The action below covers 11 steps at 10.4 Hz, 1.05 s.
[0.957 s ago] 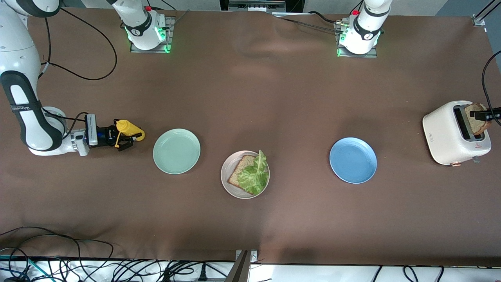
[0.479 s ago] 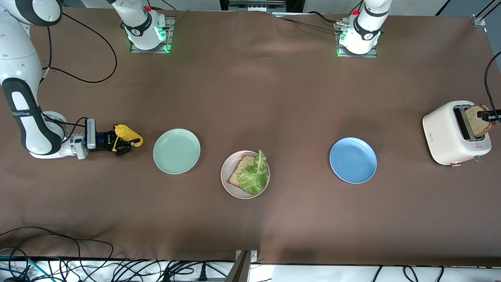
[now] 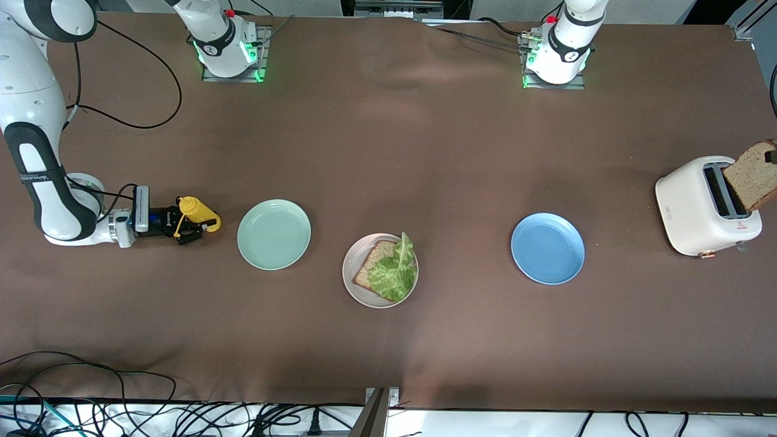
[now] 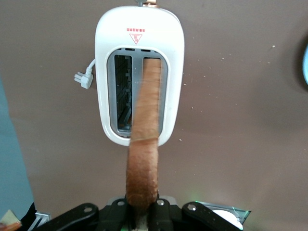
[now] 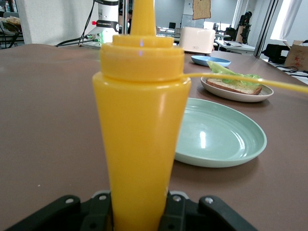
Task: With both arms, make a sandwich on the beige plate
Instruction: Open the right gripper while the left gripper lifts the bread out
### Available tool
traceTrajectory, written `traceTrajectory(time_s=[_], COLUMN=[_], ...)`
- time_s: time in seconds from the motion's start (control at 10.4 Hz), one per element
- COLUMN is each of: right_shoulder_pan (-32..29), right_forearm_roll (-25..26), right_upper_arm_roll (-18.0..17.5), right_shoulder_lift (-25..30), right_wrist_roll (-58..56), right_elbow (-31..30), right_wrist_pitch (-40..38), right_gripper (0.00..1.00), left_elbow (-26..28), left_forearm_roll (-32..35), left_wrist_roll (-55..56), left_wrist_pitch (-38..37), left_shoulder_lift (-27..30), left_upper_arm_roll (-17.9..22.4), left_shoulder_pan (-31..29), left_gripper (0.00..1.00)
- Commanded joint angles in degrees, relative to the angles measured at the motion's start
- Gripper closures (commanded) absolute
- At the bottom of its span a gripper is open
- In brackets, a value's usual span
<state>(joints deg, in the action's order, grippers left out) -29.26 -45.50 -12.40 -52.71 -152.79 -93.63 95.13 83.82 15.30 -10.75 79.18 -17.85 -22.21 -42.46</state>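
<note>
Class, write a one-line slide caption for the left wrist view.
Left end effector shut on a bread slice, held above the white toaster on the brown table.

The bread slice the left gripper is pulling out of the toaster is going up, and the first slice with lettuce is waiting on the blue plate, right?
Not quite. The first slice with lettuce lies on the beige plate, as the front view shows; the blue plate holds nothing. The rest is right: the left gripper is shut on the bread slice above the toaster.

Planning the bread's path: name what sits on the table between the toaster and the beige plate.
In the front view, only the blue plate sits between the toaster and the beige plate.
</note>
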Motion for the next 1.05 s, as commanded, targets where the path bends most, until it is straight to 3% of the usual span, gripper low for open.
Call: traceTrajectory(time_s=[0.0, 0.19, 0.48, 0.67, 0.96], right_shoulder_pan=[-0.4, -0.2, 0.1, -0.1, -0.1], right_forearm_roll=[-0.8, -1.0, -0.8, -0.1, 4.3], right_upper_arm_roll=[0.8, 0.8, 1.1, 1.6, 4.1], right_shoulder_lift=[-2.0, -2.7, -2.6, -1.4, 4.1], right_wrist_roll=[-2.2, -2.4, -2.4, -1.6, -0.9], right_elbow=[1.3, 2.4, 3.8, 5.1, 5.2], right_wrist_pitch=[0.8, 0.7, 0.6, 0.2, 0.4], right_gripper=[0.50, 0.02, 0.00, 0.00, 0.00], left_elbow=[-2.2, -2.3, -2.3, -2.3, -2.1], left_forearm_roll=[0.8, -0.9, -19.0, -25.1, -34.9], left_wrist_roll=[-0.3, 6.3, 24.1, 31.7, 42.3], left_wrist_pitch=[-3.4, -3.8, -3.6, -2.4, 8.4], left_shoulder_lift=[1.2, 0.9, 0.1, -1.9, -6.0], left_upper_arm_roll=[-4.2, -10.3, -11.6, -11.6, -11.5], left_shoulder_pan=[0.0, 0.0, 1.9, 7.0, 13.4], left_gripper=[1.00, 1.00, 1.00, 1.00, 1.00])
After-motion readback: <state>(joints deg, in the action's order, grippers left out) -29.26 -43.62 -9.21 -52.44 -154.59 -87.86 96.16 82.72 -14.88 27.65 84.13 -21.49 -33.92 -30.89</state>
